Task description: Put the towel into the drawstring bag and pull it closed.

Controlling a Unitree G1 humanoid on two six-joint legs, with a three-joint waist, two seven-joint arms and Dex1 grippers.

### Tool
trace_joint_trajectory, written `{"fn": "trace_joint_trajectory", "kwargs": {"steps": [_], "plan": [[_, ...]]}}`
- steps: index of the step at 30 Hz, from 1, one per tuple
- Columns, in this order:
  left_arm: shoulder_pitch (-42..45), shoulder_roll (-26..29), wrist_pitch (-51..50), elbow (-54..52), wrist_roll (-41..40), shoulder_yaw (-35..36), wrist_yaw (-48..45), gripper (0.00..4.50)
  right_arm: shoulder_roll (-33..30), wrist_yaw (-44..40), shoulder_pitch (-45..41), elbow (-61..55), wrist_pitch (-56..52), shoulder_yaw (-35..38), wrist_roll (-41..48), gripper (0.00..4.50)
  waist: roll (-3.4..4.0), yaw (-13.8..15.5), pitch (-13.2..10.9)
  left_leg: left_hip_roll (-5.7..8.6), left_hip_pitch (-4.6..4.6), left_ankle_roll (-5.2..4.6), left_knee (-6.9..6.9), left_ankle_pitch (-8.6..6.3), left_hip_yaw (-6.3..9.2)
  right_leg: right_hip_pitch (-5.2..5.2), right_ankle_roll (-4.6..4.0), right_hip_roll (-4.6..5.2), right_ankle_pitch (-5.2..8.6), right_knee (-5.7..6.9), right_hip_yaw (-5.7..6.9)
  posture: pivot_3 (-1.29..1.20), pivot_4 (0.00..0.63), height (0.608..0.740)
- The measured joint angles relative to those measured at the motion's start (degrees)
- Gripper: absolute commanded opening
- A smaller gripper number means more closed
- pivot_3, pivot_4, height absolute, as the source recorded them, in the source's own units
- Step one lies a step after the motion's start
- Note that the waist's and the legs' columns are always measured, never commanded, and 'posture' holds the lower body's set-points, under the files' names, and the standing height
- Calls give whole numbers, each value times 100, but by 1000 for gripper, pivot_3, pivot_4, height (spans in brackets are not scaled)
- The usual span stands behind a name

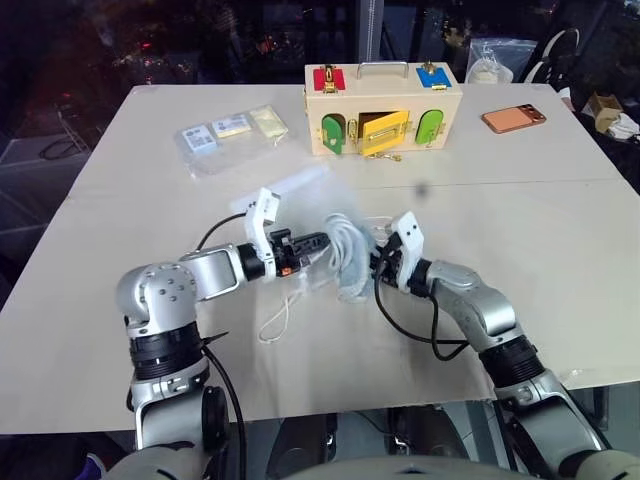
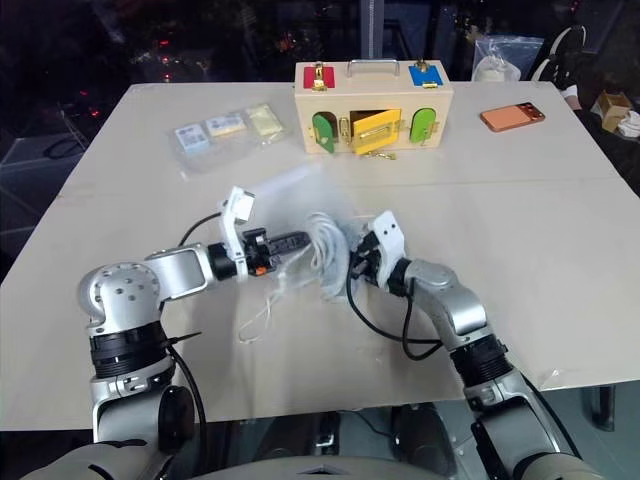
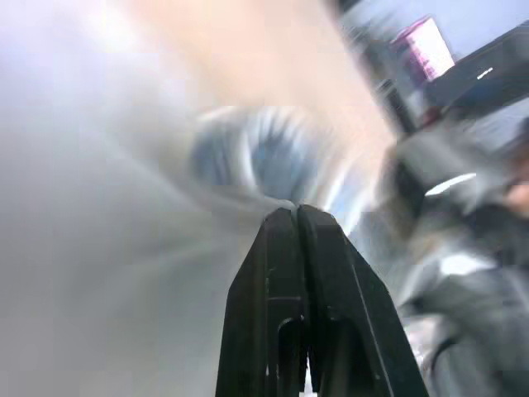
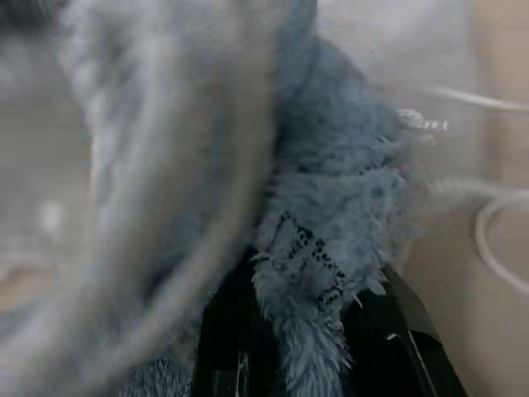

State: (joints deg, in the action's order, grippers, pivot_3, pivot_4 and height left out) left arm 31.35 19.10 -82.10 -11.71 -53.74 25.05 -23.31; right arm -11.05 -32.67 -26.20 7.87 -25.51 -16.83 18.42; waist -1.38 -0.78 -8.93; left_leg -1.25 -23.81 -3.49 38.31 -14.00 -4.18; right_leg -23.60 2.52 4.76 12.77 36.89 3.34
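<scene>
Head views: above the pale table point(image 1: 520, 230), a translucent white mesh drawstring bag point(image 1: 345, 250) hangs bunched between both forearms, which reach inward. Left wrist view: the left gripper point(image 3: 296, 217) has its black fingers pressed together, pinching the bag's fabric. Right wrist view: the right gripper point(image 4: 310, 285) clamps narrowly on the fluffy light blue terry towel point(image 4: 339, 190) at the bag's mouth.
</scene>
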Motion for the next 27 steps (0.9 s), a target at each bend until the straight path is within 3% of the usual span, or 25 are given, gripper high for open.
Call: {"fn": "trace_joint_trajectory", "kwargs": {"steps": [8, 13, 16, 19, 21, 27], "plan": [[32, 88, -51, -322, -663, 150, 179, 0, 13, 5, -193, 163, 240, -171, -564, 84, 1, -6, 4, 1, 16, 5, 0, 3, 3, 17, -2, 1, -1, 2, -2, 0, 150, 740], [-173, 433, -27, -472, -760, -39, 159, 0, 27, -76, -230, 132, 255, -151, -674, 84, 2, -7, 4, 1, 15, 6, 0, 3, 4, 16, -2, 4, -1, 1, -2, 0, 150, 740], [-615, 977, 76, -714, -591, -529, -57, 0, 656, 68, -248, 125, -650, 654, 254, 81, 4, -34, 2, -3, 9, 10, -7, 4, 3, 7, -7, 21, -4, 2, -6, 0, 150, 740], [-1070, 1317, 352, -1039, -371, -1029, -323, 0, 1535, 668, -632, 249, -1862, 1935, 1643, 79, 12, -40, -5, -7, 0, 21, -23, 9, 7, -11, -18, 27, -10, 2, 3, 0, 150, 740], [-1122, 1359, 590, -1220, -296, -1212, -436, 0, 1702, 866, -889, 252, -2187, 2163, 1959, 79, 13, 1, -5, -4, -1, 32, -27, 3, 14, -10, -25, 33, -6, -2, 12, 0, 150, 740], [-824, 1023, 925, -1281, -238, -1469, -397, 0, 1828, 615, -884, 598, -1722, 1363, 1362, 79, 14, -31, -5, 5, -3, 18, -33, 9, 5, -11, -33, 35, -1, -10, 2, 0, 150, 740]]}}
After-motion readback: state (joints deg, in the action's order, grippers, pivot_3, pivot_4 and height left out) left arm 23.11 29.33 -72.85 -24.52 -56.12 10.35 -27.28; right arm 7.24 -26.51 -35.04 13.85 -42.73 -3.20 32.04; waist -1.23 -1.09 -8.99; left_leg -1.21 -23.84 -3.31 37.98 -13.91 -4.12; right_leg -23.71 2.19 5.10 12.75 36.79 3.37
